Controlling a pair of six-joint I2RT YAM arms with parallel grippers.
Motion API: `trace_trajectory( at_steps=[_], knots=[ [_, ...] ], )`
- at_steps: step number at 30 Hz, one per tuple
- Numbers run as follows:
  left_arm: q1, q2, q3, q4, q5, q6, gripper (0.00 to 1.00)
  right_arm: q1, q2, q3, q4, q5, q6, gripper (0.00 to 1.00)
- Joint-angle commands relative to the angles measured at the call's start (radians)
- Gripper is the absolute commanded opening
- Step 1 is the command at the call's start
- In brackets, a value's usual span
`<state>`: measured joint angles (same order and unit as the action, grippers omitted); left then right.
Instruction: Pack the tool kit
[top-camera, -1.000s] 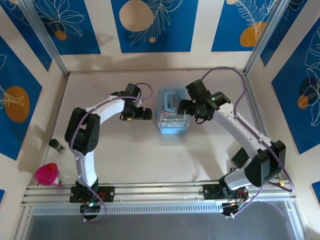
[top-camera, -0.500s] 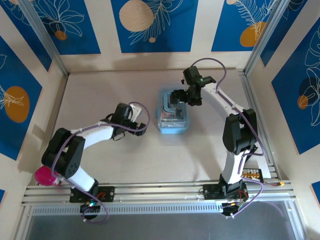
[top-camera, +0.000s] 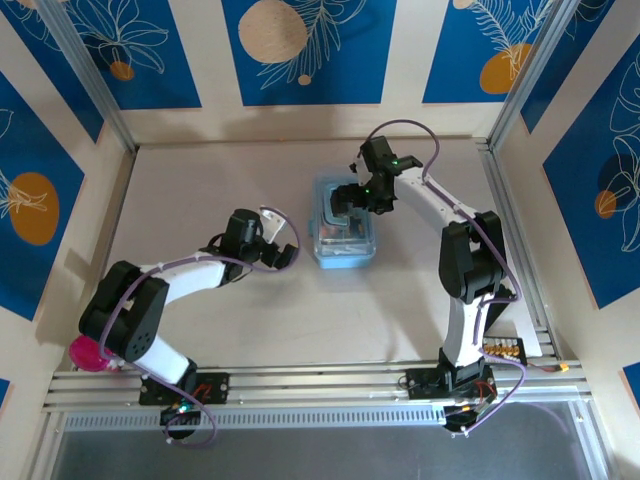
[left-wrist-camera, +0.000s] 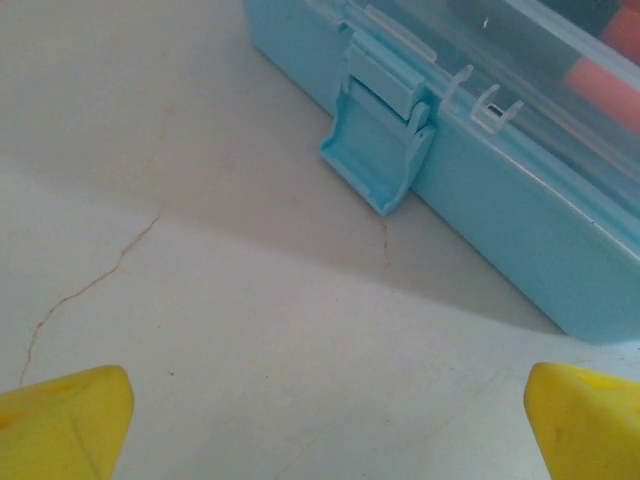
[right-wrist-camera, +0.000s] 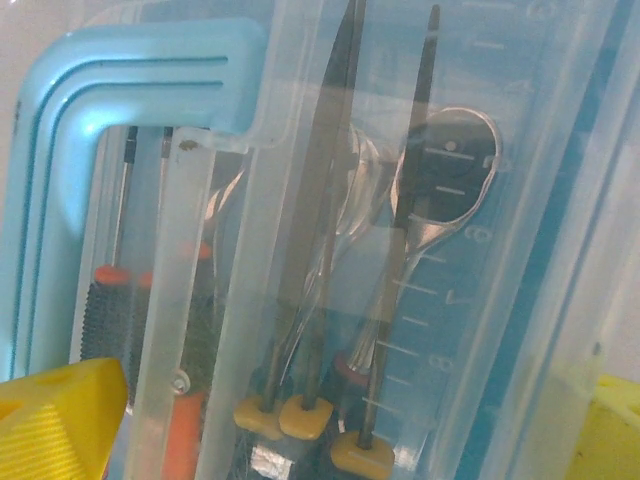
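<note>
**Lid down, both pincers wide**

The tool kit (top-camera: 346, 228) sits centre frame on the worktop (top-camera: 240, 300), lid shut (a wrench (right-wrist-camera: 440, 170) and screwdrivers (right-wrist-camera: 320, 200) show through it). The left pincer (top-camera: 287, 255) gapes empty just left of the case, facing its latch (left-wrist-camera: 378, 150). The right pincer (top-camera: 348, 198) is spread wide over the handle (right-wrist-camera: 120, 80), gripping nothing.
</note>
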<state>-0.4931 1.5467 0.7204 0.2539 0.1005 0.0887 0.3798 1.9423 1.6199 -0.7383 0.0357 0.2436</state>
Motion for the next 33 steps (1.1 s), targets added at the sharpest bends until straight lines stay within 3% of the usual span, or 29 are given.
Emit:
trace_trajectory(
  at_steps=[1,11,17,29,33],
  knots=[
    [-0.012,0.013,-0.027,0.032,0.04,0.022,1.0,0.048,0.011,-0.072,-0.049,-0.098,-0.045,1.0],
    [-0.035,0.061,-0.123,0.16,0.019,-0.01,1.0,0.099,-0.092,-0.223,-0.044,-0.165,-0.121,0.99],
    [-0.05,0.11,-0.125,0.211,-0.02,-0.01,1.0,0.131,-0.108,-0.223,-0.081,-0.179,-0.164,0.99],
    [-0.061,0.17,-0.128,0.285,-0.291,-0.089,1.0,0.137,-0.115,-0.204,-0.122,-0.154,-0.179,0.98],
    [-0.062,0.158,-0.139,0.305,-0.331,-0.096,1.0,0.134,-0.117,-0.205,-0.126,-0.155,-0.184,0.98]
  ],
)
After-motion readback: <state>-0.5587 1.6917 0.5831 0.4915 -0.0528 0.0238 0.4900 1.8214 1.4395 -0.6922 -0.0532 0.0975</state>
